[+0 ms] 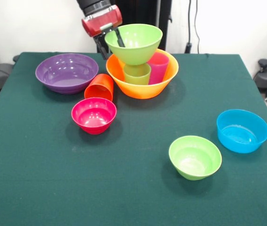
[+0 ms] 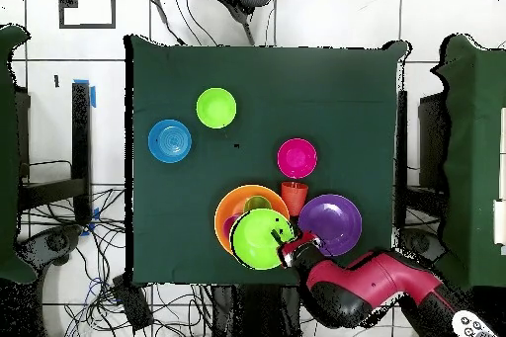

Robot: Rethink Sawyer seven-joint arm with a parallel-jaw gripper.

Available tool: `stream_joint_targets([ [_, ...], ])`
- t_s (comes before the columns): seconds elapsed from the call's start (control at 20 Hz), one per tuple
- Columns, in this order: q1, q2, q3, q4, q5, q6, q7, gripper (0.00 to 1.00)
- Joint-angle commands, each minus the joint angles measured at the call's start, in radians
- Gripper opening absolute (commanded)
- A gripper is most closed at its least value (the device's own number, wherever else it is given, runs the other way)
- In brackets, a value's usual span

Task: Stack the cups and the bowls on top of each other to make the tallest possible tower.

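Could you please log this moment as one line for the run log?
end effector: open astride rim of large green bowl | bowl: atop cups in orange bowl | orange-red cup: on its side | loose: purple, pink, blue, small green

Arm came in from the top of the front view, black wrist link then the red gripper housing, tilted so it pointed down and toward the right in that view. Gripper (image 1: 116,41) sat low at the end of it, one dark finger (image 1: 120,37) visibly inside the large light green bowl (image 1: 133,43), the other behind the rim on the outside, so the jaws were open across the bowl's wall. Overhead view showed the red-black forearm reaching in from the bottom right, gripper (image 2: 288,250) at its tip. I saw no other arm.
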Motion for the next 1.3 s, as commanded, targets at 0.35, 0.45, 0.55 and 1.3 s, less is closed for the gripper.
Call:
stream_joint_targets([
  [0.35, 0.069, 0.032, -0.082, -0.085, -0.067, 0.044, -0.104, 1.0],
  [0.45, 0.054, 0.036, -0.068, -0.071, -0.076, -0.014, -0.065, 1.0],
  [0.55, 0.038, 0.039, -0.058, -0.059, -0.073, -0.024, -0.067, 1.0],
  [1.3, -0.063, 0.057, 0.1, 0.078, 0.114, 0.062, -0.153, 1.0],
])
